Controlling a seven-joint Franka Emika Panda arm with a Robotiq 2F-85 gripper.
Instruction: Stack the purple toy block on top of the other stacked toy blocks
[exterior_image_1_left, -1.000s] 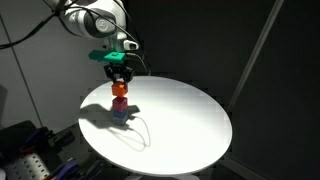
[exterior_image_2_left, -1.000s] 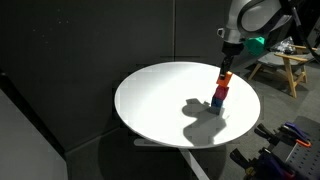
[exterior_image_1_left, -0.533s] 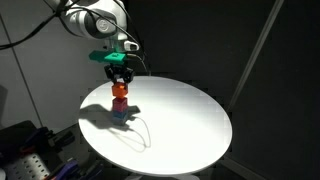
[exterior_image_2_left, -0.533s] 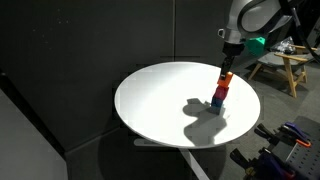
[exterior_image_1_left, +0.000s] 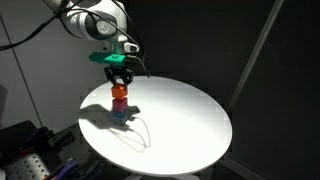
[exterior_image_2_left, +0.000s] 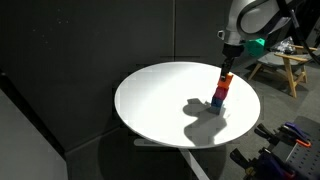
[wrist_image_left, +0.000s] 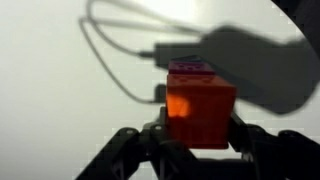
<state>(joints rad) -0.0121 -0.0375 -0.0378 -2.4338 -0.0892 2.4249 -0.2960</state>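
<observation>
A round white table (exterior_image_1_left: 190, 120) carries a short stack beneath the robot arm (exterior_image_1_left: 95, 22), whose gripper (exterior_image_1_left: 119, 80) comes straight down over it. The stack stands near the table's edge with a blue block (exterior_image_1_left: 120, 112) at the bottom and a pink block (exterior_image_1_left: 119, 101) on it. The orange block (wrist_image_left: 200, 115) sits directly on top, upright and square-on, a cube with no long axis. It lies between the gripper's fingers (wrist_image_left: 150, 135), which press on two opposite sides and hold it in the wrist view.
</observation>
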